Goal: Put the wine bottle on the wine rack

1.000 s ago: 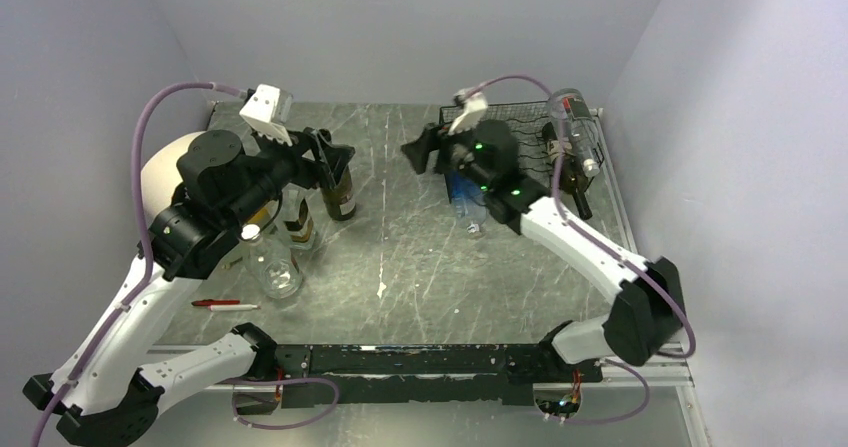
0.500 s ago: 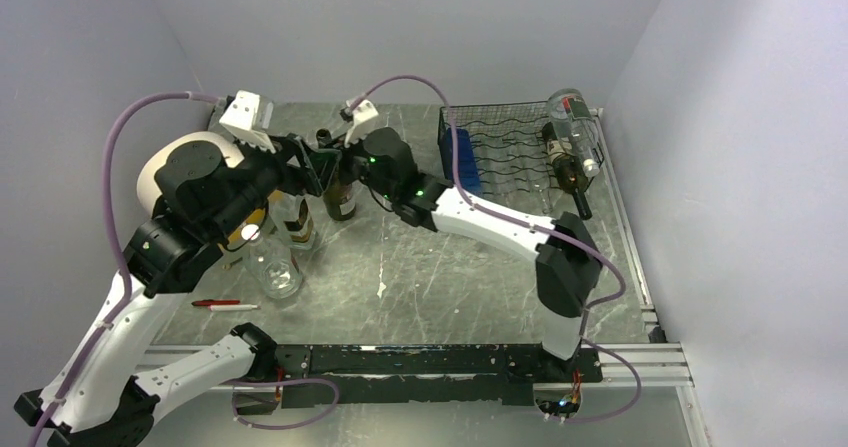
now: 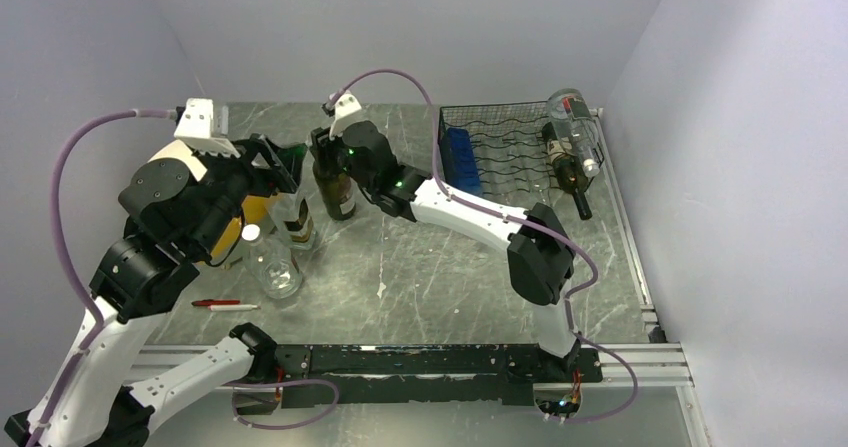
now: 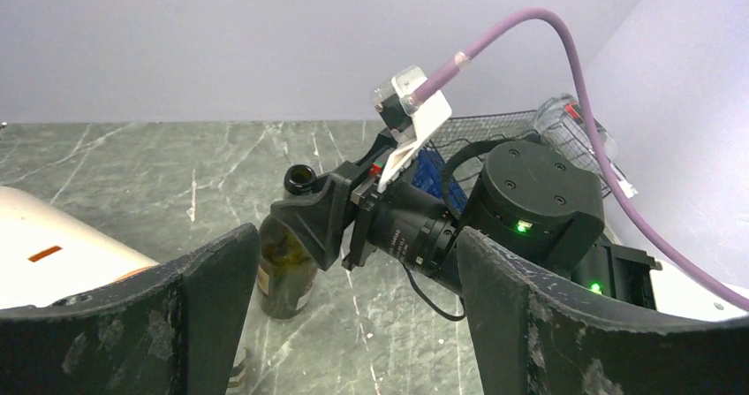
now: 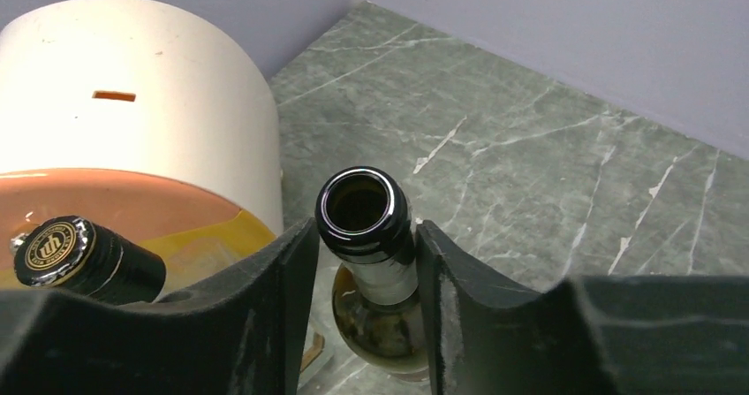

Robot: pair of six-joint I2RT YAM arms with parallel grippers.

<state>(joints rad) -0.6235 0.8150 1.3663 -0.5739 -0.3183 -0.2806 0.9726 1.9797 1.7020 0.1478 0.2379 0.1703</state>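
A dark green wine bottle [image 3: 340,197] stands upright and uncorked on the table's left half. My right gripper [image 3: 323,147] reaches across to its top. In the right wrist view the fingers flank the bottle's [image 5: 364,209] neck, and this gripper [image 5: 366,254] is still closing on it. My left gripper [image 3: 283,164] hangs just left of the bottle, open and holding nothing. Its wrist view looks between its fingers at the bottle [image 4: 287,280] and the right wrist. The black wire wine rack [image 3: 520,152] sits at the back right.
The rack holds a dark bottle [image 3: 565,172], a clear bottle [image 3: 570,112] and a blue one [image 3: 462,162]. A capped bottle [image 3: 298,222], a clear jar [image 3: 270,267] and a red pen [image 3: 225,305] lie left of the wine bottle. A white cylinder [image 5: 132,103] stands behind them.
My right arm swung from the rack over to the wine bottle and its jaws closed in on the neck. My left gripper drew back to the left and opened wider.
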